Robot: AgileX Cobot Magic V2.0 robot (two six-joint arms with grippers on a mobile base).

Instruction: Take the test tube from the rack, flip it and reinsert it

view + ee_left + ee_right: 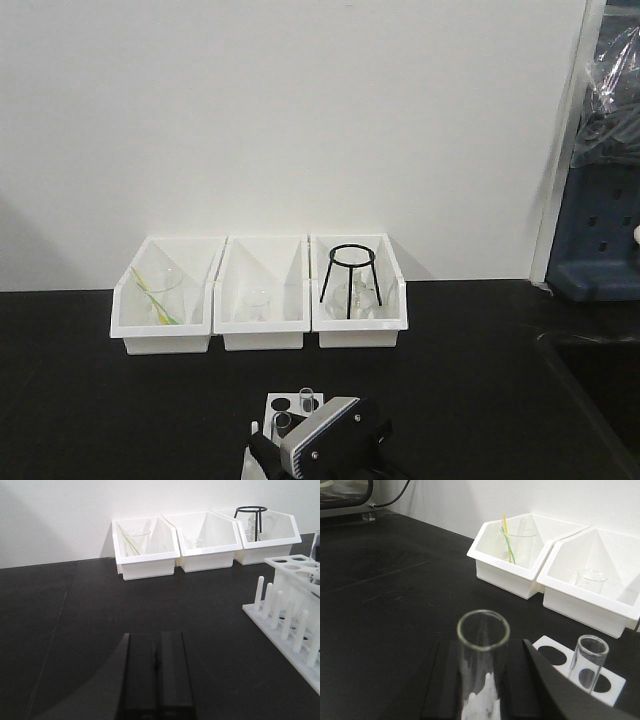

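Two clear glass tubes | test tube [483, 665] round-rimmed | rack [295, 620] white plastic, pegged

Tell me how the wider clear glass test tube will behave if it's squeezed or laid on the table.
The wider clear glass test tube looks thin-walled, so it would probably crack under a hard squeeze. Its smooth surface seems slippery. Being round, it would likely roll on the flat black table.

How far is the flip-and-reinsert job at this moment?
It looks nearly done. The test tube stands rim up between the right fingers; whether they grip it is unclear. Only opening those fingers and drawing back remain. The left fingers are shut, idle.
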